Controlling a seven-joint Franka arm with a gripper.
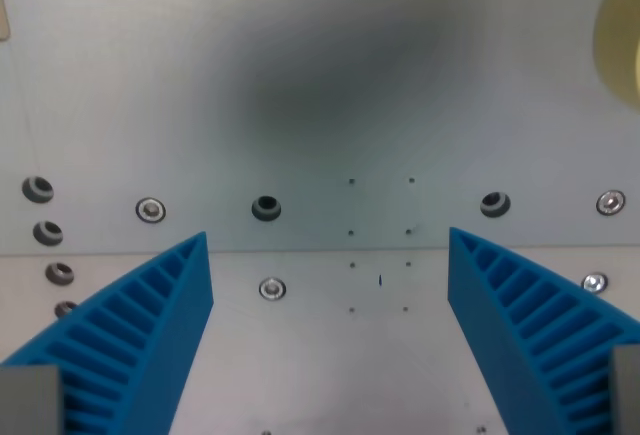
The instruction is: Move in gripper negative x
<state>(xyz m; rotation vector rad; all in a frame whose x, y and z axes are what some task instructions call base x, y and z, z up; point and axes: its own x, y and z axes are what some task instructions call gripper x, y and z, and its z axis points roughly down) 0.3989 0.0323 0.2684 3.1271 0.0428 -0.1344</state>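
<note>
The wide-spread gripper with two blue ribbed plastic fingers (330, 255) is pointing straight down, its jaws standing far apart with nothing between them. The finger on the wrist view's left (140, 330) is slanting inward from the lower corner, its ridged face turned toward the gap; the finger on the wrist view's right (530, 320) is mirroring it from the opposite corner. Both tips are ending at about the same height, hanging free and touching nothing.

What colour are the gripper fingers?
Blue, with ribbed inner faces: the fingers show clearly in the wrist view.
</note>
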